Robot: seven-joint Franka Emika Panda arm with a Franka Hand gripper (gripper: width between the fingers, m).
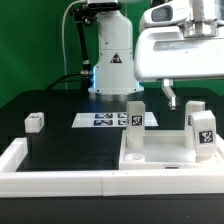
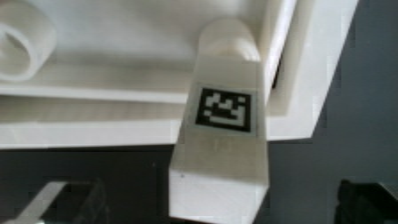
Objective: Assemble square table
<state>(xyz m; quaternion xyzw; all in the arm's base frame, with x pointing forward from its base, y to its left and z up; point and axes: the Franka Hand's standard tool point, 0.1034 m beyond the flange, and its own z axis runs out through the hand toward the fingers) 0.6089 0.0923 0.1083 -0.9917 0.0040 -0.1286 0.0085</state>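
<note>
Three white tagged plastic block legs stand on large white rimmed square plastic slab (image 1: pixel 160 160); gripper (image 1: pixel 170 97) overhead, fingers apart, empty.

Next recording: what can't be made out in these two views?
- Exterior view: the tabletop runs off that view's right edge; the marker board tags are too small to read.
- Exterior view: three legs show; a fourth is not made out.
- Wrist view: the fingertips of the gripper are dark, blurred and cut by the frame edge; the leg hides tabletop behind it.
</note>
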